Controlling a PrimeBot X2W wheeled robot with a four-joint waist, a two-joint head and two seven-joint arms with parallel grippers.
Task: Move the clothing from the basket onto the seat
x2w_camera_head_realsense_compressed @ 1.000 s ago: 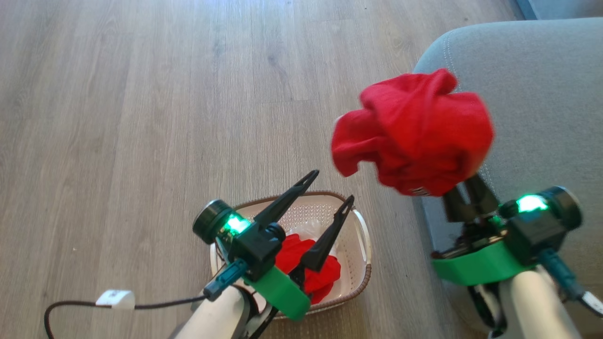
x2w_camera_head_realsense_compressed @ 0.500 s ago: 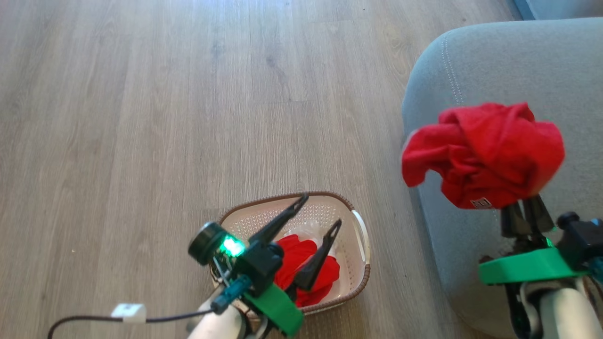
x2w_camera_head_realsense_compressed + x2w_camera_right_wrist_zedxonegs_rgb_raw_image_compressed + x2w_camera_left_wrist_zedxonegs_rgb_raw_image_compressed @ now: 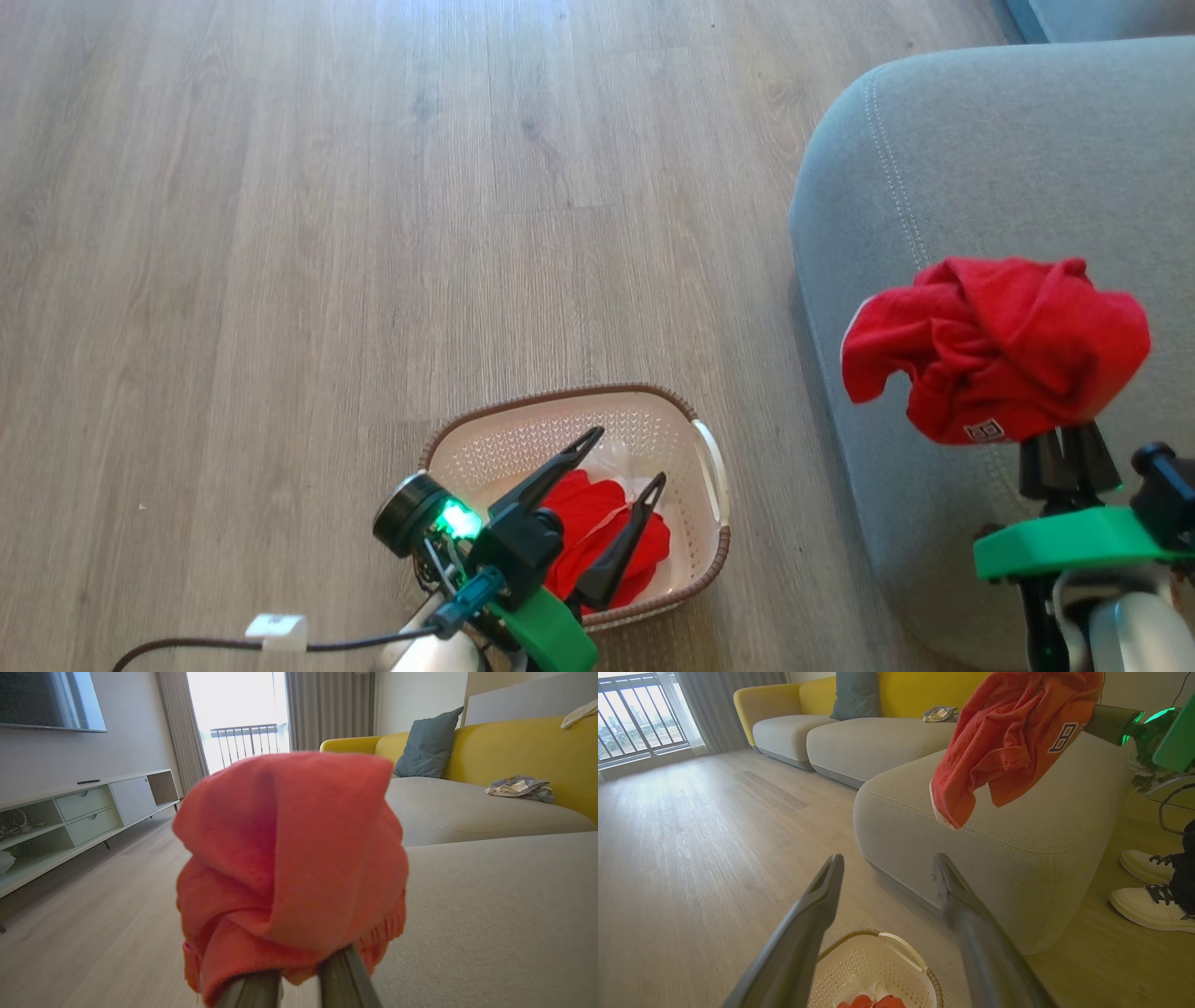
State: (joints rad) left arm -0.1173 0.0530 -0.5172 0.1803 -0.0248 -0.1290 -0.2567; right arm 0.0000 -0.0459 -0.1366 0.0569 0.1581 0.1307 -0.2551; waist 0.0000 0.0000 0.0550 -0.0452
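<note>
Now, the seat (image 3: 980, 168) lies below your right claw (image 3: 1064, 448), which is clenched on the red garment (image 3: 999, 359); this cloth hangs bunched over the fingers, not yet on the cushion. The basket (image 3: 523, 439) stands under your left claw (image 3: 629, 455), released and empty, with the second garment (image 3: 590, 511) inside. I judge both soft, light and limp, so pinch a raised fold. The white label (image 3: 985, 430) is too small to read; the left wrist view shows lettering (image 3: 1064, 737) starting with "B".

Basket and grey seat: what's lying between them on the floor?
Nothing; the wooden floor between basket and seat is bare, seen in the head view.
</note>
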